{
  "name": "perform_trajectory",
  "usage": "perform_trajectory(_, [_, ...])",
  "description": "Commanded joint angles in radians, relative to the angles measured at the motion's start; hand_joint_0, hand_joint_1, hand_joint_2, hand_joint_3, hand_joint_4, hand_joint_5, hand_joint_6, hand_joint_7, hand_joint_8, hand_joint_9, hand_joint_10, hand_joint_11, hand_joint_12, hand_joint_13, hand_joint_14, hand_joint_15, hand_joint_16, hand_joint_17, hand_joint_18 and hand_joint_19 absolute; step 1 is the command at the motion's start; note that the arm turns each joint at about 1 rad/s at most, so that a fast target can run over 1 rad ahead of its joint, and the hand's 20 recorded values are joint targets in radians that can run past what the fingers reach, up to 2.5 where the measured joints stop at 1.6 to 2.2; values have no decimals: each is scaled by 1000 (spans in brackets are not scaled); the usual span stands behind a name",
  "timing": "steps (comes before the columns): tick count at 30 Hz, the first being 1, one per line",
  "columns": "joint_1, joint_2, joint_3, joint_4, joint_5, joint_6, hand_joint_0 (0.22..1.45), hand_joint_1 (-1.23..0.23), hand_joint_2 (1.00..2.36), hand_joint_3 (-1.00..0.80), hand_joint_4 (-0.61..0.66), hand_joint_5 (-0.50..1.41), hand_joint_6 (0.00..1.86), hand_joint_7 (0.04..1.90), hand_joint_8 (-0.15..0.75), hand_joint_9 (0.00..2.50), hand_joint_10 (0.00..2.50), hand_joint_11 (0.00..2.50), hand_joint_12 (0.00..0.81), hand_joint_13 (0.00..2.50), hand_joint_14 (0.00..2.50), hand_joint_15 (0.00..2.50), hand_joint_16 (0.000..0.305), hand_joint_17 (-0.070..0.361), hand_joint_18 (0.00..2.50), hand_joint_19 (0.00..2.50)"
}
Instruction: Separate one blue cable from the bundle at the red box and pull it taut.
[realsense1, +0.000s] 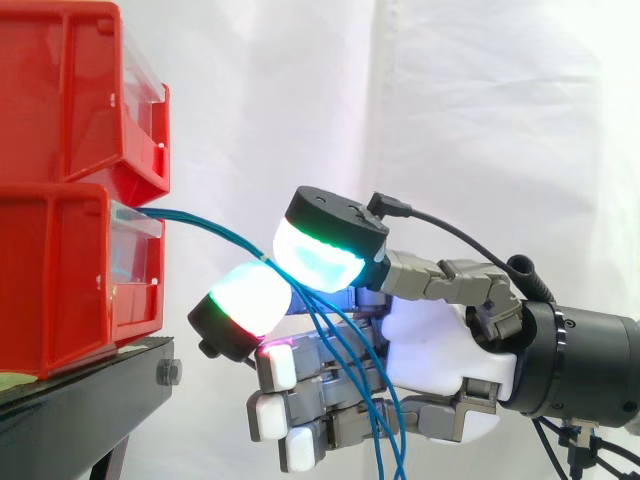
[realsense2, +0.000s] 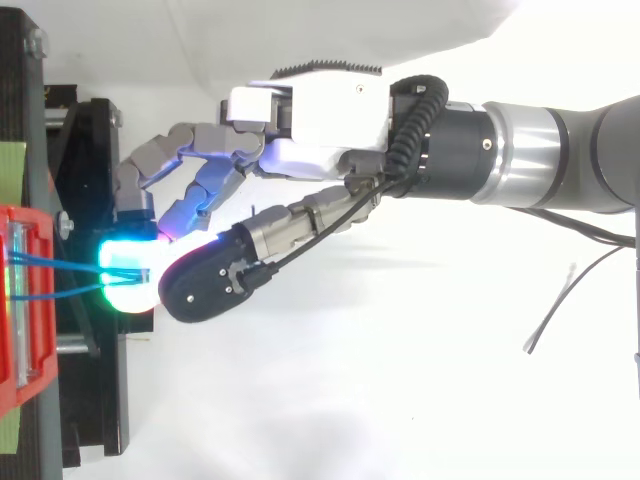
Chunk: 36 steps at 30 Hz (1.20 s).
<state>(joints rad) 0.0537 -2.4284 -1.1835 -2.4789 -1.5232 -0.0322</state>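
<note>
**Blue cable pinched, slack left to take up**

The robot's hand (realsense1: 440, 340) reaches in from three o'clock in the side view with its white palm turned toward the camera. Its lower fingers are half-curled underneath and hold nothing. Two glowing fingertip pads (realsense1: 320, 255), one green-cyan above and one white-magenta below, close against each other at about ten o'clock of the palm. Between them they nip the thin blue cable (realsense1: 210, 228). Past the pinch, several loose blue strands (realsense1: 372, 400) drop across the palm toward six o'clock.

From the pads the cable runs toward nine o'clock into the open front of the lower red plastic box (realsense1: 60, 280). That box sits on the black bench (realsense1: 90, 400), with a second red box (realsense1: 70, 90) stacked on top. From above, two strands leave the box and meet at the pads, so I cannot tell whether a single one has been singled out.

The stretch from box to pinch bows gently, so I judge the grasp made and the pull unfinished. The hand would need to draw away toward three o'clock. A white curtain (realsense1: 470, 110) hangs behind.
</note>
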Motion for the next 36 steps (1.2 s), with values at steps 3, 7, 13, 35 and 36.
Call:
perform_trajectory(3, [0, 0, 1, 0, 0, 0, 548, -620, 1004, -459, 161, -156, 810, 1008, 320, 902, 22, 816, 397, 883, 23, 663, 51, 116, 736, 776])
perform_trajectory(7, [0, 0, 1, 0, 0, -2, 538, -558, 1000, -500, 161, -145, 795, 1030, 328, 940, 21, 821, 400, 889, 24, 663, 52, 117, 744, 775])
perform_trajectory(13, [0, 0, 1, 0, 0, -6, 595, -662, 1005, -426, 140, -137, 798, 1063, 316, 962, 23, 842, 393, 902, 23, 661, 50, 112, 739, 784])
perform_trajectory(35, [2, -1, 4, -3, 0, -8, 591, -673, 1000, -500, 110, -154, 883, 1098, 310, 986, 22, 871, 388, 917, 25, 681, 49, 111, 772, 781])
perform_trajectory(36, [2, 0, 4, -3, 0, -8, 590, -661, 1000, -500, 110, -153, 881, 1101, 311, 997, 23, 864, 388, 919, 26, 678, 49, 111, 773, 781])
